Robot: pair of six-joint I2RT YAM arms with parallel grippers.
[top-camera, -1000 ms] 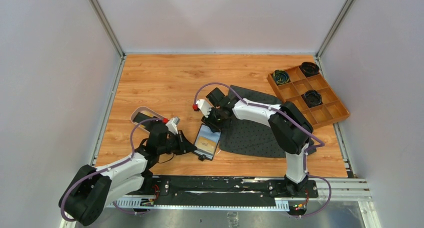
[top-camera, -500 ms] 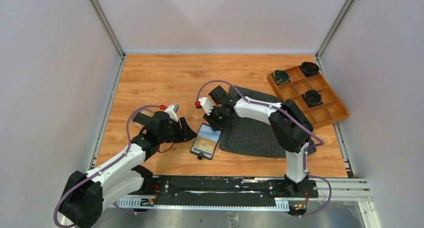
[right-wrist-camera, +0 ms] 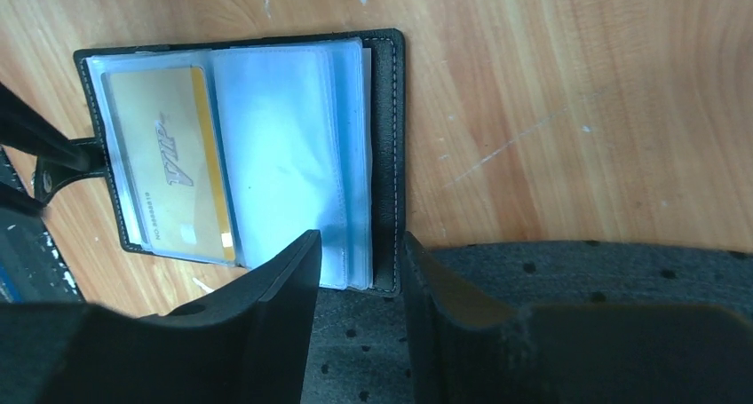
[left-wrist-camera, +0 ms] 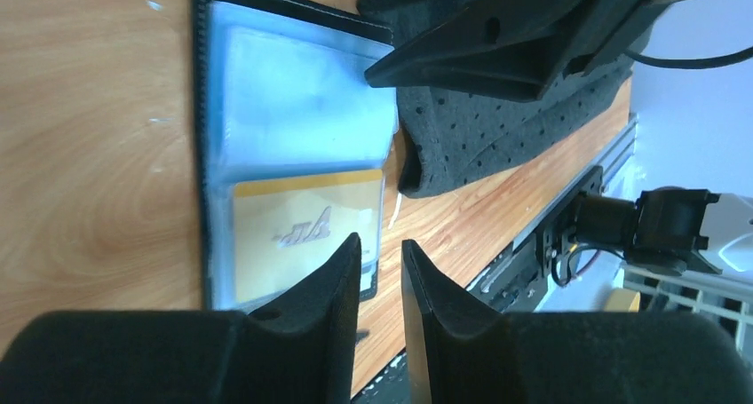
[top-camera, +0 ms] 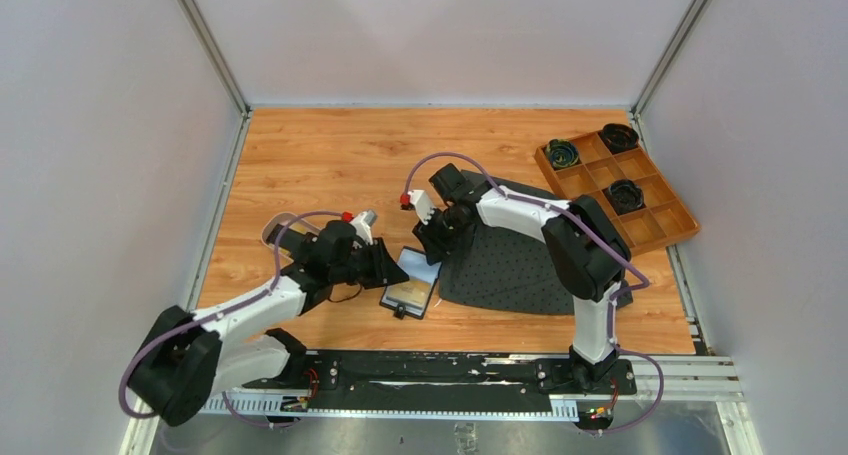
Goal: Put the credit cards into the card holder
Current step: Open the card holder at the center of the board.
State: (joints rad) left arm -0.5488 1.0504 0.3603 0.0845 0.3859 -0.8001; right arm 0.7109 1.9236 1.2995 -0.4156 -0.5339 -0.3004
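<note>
The black card holder (top-camera: 410,287) lies open on the wood, its far edge against the dark mat. A gold credit card (left-wrist-camera: 302,226) sits under a clear sleeve in its near half; the other sleeves (right-wrist-camera: 275,155) look pale blue and I cannot tell what they hold. My left gripper (top-camera: 393,266) hovers at the holder's left side, jaws a narrow gap apart with nothing between them (left-wrist-camera: 380,253). My right gripper (top-camera: 441,241) is over the holder's far edge and the mat, open and empty (right-wrist-camera: 355,249). The gold card (right-wrist-camera: 164,169) also shows in the right wrist view.
A dark grey dotted mat (top-camera: 510,265) lies right of the holder. An orange-brown compartmented box (top-camera: 640,225) with three dark round items stands at the back right. A pinkish tray (top-camera: 270,231) is mostly hidden behind my left arm. The holder's snap tab (right-wrist-camera: 62,169) sticks out towards the near side.
My left gripper drew back to the left, then swung right again to the holder's left edge. My right gripper shifted slightly right and back. The holder slid slightly left.
</note>
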